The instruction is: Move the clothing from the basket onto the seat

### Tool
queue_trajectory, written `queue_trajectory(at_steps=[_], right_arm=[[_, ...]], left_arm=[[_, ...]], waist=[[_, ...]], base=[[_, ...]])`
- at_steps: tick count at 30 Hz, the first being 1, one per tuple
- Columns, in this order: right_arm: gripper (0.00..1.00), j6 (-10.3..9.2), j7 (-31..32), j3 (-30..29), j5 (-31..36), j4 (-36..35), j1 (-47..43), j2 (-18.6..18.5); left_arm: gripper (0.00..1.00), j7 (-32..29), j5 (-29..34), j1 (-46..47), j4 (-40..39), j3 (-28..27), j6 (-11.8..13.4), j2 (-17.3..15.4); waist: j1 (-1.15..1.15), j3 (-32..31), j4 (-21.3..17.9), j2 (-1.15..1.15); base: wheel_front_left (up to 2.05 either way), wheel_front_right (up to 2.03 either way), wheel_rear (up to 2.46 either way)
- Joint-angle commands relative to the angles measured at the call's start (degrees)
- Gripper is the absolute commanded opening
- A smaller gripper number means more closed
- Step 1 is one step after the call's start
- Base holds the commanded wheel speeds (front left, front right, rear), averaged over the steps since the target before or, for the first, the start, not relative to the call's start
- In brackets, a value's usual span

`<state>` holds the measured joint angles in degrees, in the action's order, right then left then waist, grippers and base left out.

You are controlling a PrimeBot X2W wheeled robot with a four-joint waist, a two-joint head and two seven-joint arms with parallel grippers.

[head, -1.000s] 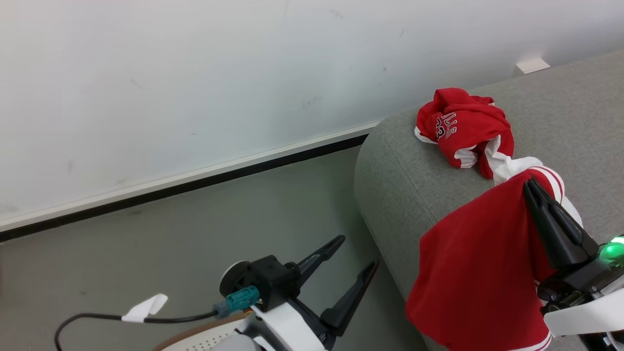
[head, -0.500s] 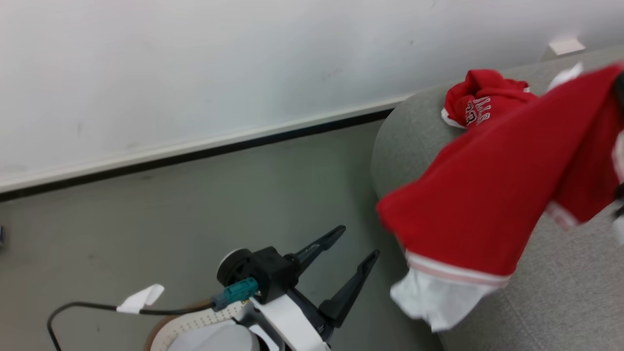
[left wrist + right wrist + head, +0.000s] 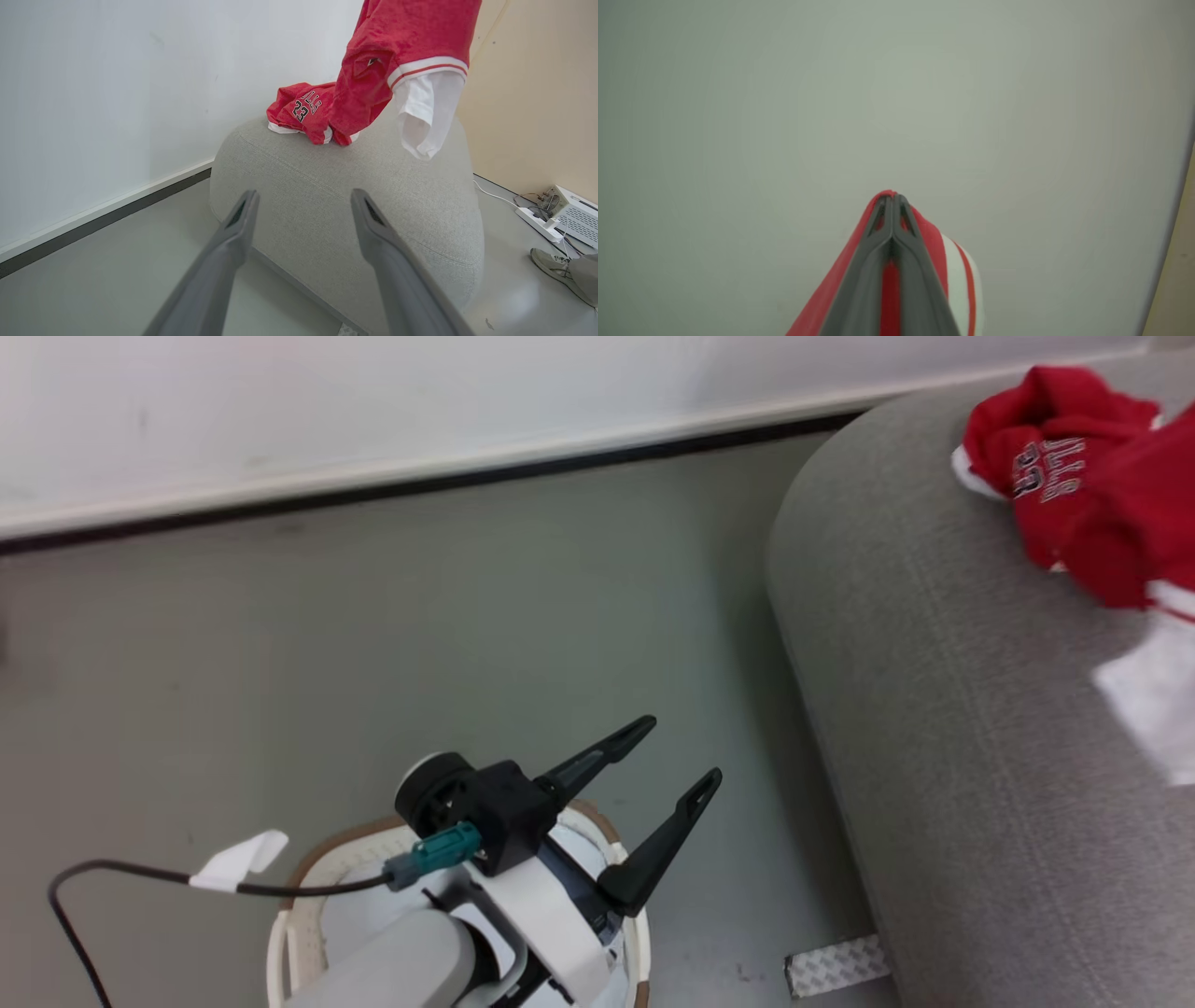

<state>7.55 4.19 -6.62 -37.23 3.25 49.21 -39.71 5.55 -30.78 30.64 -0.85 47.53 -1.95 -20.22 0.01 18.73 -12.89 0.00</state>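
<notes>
Altogether two red garments are visible, and neither is in the basket (image 3: 322, 854). One garment, a crumpled jersey (image 3: 299, 109) with the number 23, lies on top of the single grey seat (image 3: 336, 196), near its edge on the wall side. The second garment (image 3: 397, 42) hangs in the air above the seat, held from above. Its white sleeve dangles free, and its lower red end comes down just beside the jersey; I cannot tell if the two touch. The right gripper (image 3: 893, 199) has its two fingers pressed together, with red cloth and a white stripe pinched between them, so it is holding this second garment. The left gripper (image 3: 681, 748) holds nothing; its two dark fingers stand wide apart and point toward the seat. It hovers over the one white basket with the brown rim, which stands on the grey floor beside the seat. The arm hides most of the inside of the basket. One black cable with a white tag (image 3: 233, 861) runs to the left wrist. On the floor behind the seat are one white power strip (image 3: 542, 219) and one shoe (image 3: 553, 266).
</notes>
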Motion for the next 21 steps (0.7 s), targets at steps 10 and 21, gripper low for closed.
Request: queue_trajectory(at_steps=[10,21], right_arm=[[0.0,-0.13,-1.27,-3.21,3.87,21.64,-2.04,1.51],[0.0,-0.14,4.68,1.47,1.44,41.34,-7.7,4.64]], left_arm=[[1.0,0.25,1.98,4.0,-0.63,0.68,-0.97,0.18],[1.0,1.37,1.43,5.02,1.17,0.19,-0.81,0.33]], waist=[[-0.01,9.45,4.7,0.0],[-0.01,10.51,6.31,0.0]], base=[[0.0,0.0,0.0],[0.0,0.0,0.0]])
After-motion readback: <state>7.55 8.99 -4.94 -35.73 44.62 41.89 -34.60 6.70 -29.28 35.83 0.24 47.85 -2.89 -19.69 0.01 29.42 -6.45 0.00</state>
